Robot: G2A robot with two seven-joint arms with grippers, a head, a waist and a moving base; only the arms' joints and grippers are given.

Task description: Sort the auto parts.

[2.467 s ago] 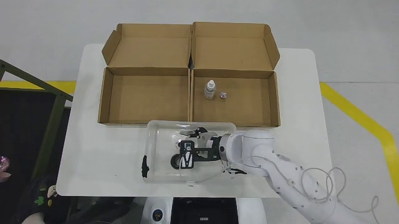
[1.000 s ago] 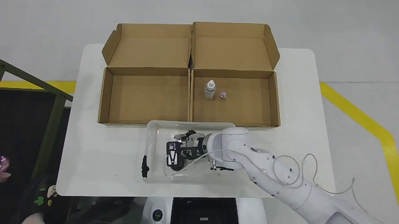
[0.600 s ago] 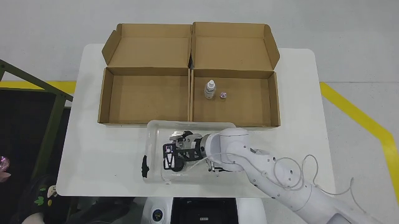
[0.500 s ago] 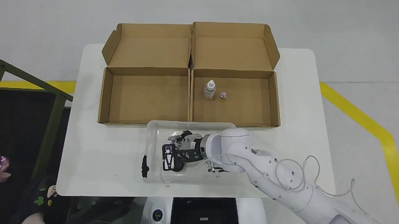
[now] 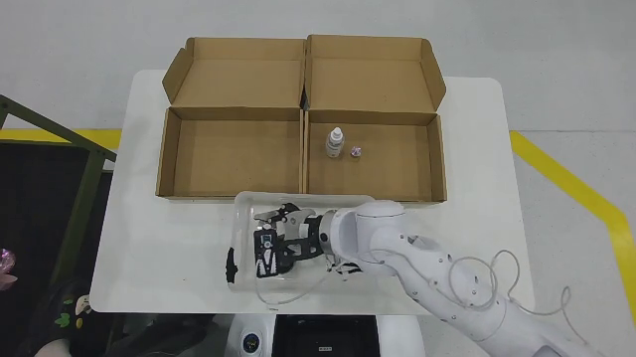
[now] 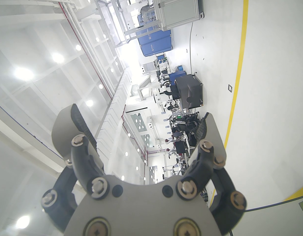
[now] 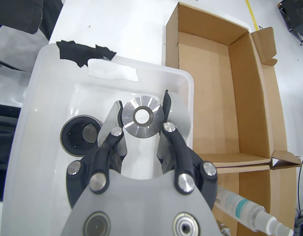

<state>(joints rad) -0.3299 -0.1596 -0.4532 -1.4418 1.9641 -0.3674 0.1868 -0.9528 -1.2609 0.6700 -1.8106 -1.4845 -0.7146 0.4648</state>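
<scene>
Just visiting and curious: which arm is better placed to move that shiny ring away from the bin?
Right. Its gripper is up above the bin, with its fingers pressed against both sides of the ring. The left gripper is open and points off into the hall, with no part between its fingers.

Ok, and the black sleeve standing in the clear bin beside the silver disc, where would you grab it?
Probably across its outer wall, coming straight down: the black sleeve stands on end in the clear bin, bore facing up, so the round sides are the free surfaces. Turn the pinch so it misses the silver disc alongside and the bin wall.
</scene>
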